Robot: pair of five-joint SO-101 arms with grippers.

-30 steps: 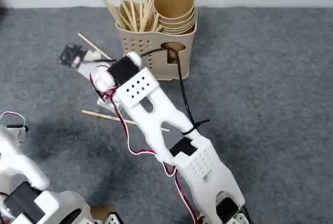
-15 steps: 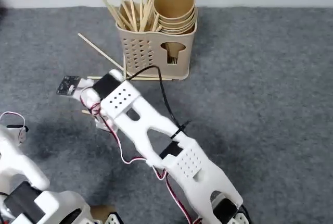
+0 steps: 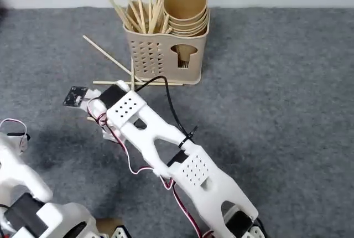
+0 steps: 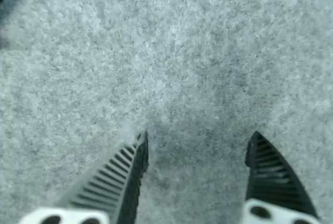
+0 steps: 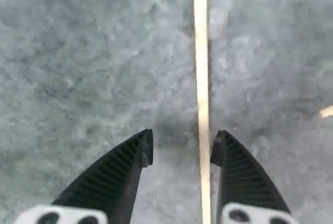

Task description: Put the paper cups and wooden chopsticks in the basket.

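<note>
The beige basket stands at the back of the grey carpet, holding stacked paper cups and several upright chopsticks. My right gripper is open and low over the carpet. A loose wooden chopstick runs between its fingers, close to one fingertip. In the high view the right arm covers most of that chopstick, whose end pokes out. Another chopstick lies slanted left of the basket, and one more lies flat in front of it. My left gripper is open over bare carpet.
The left arm's base sits at the front left corner. A pale chopstick tip shows at the edge of the right wrist view. Grey carpet stretches to the right of the basket.
The right arm has drawn back from the basket's front and come down over the chopstick lying on the carpet. The left arm has not moved.
</note>
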